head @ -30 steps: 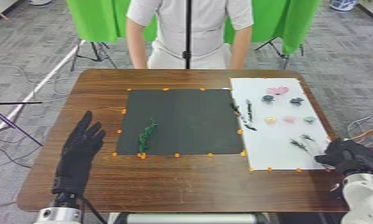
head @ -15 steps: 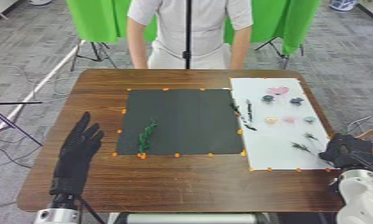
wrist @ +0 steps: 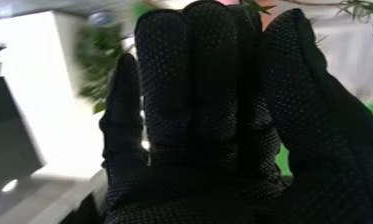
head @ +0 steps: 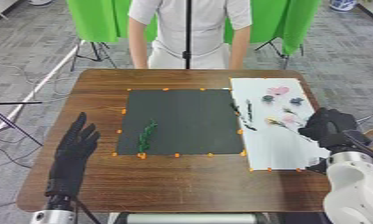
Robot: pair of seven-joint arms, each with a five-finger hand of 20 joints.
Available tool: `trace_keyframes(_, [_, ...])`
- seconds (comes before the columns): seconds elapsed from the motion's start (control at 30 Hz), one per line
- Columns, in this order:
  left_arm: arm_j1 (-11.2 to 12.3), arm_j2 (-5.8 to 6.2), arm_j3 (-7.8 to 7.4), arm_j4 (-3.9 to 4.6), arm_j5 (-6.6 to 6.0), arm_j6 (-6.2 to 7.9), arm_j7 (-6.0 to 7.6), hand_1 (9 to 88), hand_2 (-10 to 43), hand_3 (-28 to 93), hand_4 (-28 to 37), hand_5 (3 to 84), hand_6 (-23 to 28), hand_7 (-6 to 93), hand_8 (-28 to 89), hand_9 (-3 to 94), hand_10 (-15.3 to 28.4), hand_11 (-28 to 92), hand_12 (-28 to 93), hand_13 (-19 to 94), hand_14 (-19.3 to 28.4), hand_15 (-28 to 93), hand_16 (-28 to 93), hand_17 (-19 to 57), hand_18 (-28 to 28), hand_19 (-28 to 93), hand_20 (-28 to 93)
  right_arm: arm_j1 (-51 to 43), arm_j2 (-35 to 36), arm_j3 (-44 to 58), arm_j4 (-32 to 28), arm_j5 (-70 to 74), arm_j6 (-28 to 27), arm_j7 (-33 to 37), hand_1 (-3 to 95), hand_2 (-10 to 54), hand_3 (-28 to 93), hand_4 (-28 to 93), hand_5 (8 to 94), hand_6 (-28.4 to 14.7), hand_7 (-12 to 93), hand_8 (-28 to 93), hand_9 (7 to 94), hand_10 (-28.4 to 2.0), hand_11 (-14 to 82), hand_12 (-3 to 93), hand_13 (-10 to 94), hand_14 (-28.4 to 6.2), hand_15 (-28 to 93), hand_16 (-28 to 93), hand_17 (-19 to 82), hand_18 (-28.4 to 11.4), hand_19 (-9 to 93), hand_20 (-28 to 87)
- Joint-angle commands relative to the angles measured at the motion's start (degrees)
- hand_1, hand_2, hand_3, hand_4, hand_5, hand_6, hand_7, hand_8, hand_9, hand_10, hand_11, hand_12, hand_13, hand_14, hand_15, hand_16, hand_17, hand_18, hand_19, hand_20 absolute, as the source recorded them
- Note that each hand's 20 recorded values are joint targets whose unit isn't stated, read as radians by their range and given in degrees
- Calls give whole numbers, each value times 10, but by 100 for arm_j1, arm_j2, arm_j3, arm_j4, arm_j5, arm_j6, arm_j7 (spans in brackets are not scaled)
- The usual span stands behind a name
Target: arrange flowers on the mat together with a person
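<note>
Green sprig [head: 148, 136] is laid on the black mat [head: 187, 117], near its left edge, to the right of the left hand [head: 69, 157], whose fingers are held straight and open. Dark sprigs [head: 249, 111] are set by the left edge of the white mat [head: 269, 154]. Farther right, the blue flowers [head: 296, 101] and the large pink flower [head: 278, 91] are placed beyond the right hand [head: 332, 124]. A thin sprig [head: 294, 130] is pinched by the right hand, its stem slanted leftward from the glove over the white mat, its tip near the yellow flower [head: 271, 120].
</note>
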Motion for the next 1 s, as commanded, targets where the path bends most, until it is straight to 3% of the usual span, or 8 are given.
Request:
trace_keyframes(0.03, [197, 62, -160, -93, -53, 198, 73, 214, 58, 755, -283, 215, -12, 98, -89, 233, 118, 59, 137, 165, 161, 102, 29, -157, 198, 373, 41, 3383, -891, -2825, 179, 189, -249, -260, 525, -95, 594, -242, 840, 52, 223, 21, 884, -73, 277, 214, 729, -60, 550, 207, 216, -168, 654, 295])
trace_keyframes(0.17, [188, 45, -233, -119, -44, 192, 33, 216, 59, 755, -283, 215, -13, 99, -89, 233, 118, 59, 138, 165, 161, 103, 28, -158, 198, 374, 40, 4373, -1544, -3937, 595, 221, -447, -301, 525, -95, 594, -237, 843, 51, 222, 27, 888, -77, 293, 211, 728, -64, 567, 209, 214, -169, 661, 297])
trace_keyframes(0.33, [200, 31, -241, -146, -23, 163, -40, 217, 58, 755, -282, 215, -12, 98, -88, 233, 118, 60, 137, 165, 161, 102, 28, -157, 198, 373, 40, 4914, -2242, -4744, 1120, 247, -697, -280, 525, -95, 595, -232, 847, 48, 222, 30, 889, -80, 299, 209, 727, -66, 576, 207, 211, -170, 665, 297])
trace_keyframes(0.63, [148, 3, -319, -180, 34, 62, -242, 219, 59, 753, -282, 215, -12, 98, -88, 233, 118, 59, 136, 165, 161, 103, 28, -157, 198, 373, 39, 5080, -2859, -5264, 1697, 331, -1130, 16, 522, -95, 594, -222, 851, 41, 222, 40, 894, -85, 313, 210, 727, -78, 602, 205, 205, -175, 678, 298])
trace_keyframes(0.8, [126, 64, -288, -192, 40, 94, -249, 219, 58, 754, -282, 215, -12, 98, -88, 233, 118, 60, 137, 165, 161, 103, 28, -157, 198, 373, 39, 5101, -3092, -5323, 1874, 346, -1622, 273, 517, -95, 590, -216, 859, 31, 226, 51, 899, -90, 333, 214, 723, -87, 632, 208, 203, -179, 686, 297])
trace_keyframes(1.0, [119, 39, -307, -207, 75, 71, -292, 221, 57, 756, -278, 215, -12, 97, -88, 233, 118, 60, 137, 165, 161, 102, 28, -158, 199, 374, 39, 5080, -3222, -5339, 1936, 316, -2111, 456, 499, -88, 588, -200, 882, 17, 222, 71, 911, -98, 364, 218, 727, -105, 679, 207, 204, -190, 708, 295])
